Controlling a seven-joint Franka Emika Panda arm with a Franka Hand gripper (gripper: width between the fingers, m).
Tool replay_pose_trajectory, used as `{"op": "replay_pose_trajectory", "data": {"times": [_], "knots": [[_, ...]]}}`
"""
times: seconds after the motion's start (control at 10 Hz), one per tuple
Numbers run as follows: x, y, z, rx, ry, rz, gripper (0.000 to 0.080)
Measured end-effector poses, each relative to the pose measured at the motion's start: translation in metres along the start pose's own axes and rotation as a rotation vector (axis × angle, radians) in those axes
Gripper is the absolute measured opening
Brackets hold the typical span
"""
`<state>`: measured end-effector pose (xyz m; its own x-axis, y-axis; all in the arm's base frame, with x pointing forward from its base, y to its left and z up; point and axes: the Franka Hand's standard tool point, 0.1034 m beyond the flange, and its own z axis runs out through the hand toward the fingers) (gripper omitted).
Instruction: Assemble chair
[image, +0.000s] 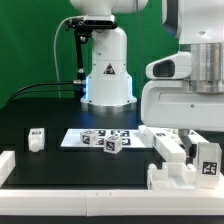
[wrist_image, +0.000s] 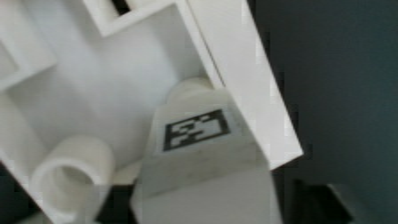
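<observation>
Now, from the exterior view, white chair parts (image: 168, 148) crowd the black table (image: 60, 172) at the view's right, beneath the arm (image: 190, 75), one tagged piece (image: 207, 157) standing upright; the marker board (image: 82, 138) lies flat near centre. On my wrist view, a long white chair panel (wrist_image: 231, 70) fills the left of the frame, its long axis slanting; I cannot tell whether the gripper is spread or pinching.
</observation>
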<state>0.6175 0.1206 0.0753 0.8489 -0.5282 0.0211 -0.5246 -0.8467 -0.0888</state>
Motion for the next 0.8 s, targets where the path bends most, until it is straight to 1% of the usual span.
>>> {"op": "replay_pose_trajectory", "data": {"times": [0.1,0.2,0.4,0.5,0.6,0.7,0.8], "knots": [[-0.0002,0.0005,0.0001,-0.002,-0.003,0.064,0.0285],[-0.0005,0.0015,0.0,-0.009,-0.012,0.217,0.0285],[-0.001,0.0019,0.0004,-0.012,-0.013,0.431,0.0285],[-0.0002,0.0035,0.0011,0.0,-0.011,0.614,0.0285],[0.0001,0.007,0.0014,0.037,-0.016,0.792,0.0285],[-0.0008,0.0089,0.0018,0.061,-0.025,0.89,0.0285],[-0.002,0.0082,0.0021,0.065,-0.033,1.006,0.0285]]}}
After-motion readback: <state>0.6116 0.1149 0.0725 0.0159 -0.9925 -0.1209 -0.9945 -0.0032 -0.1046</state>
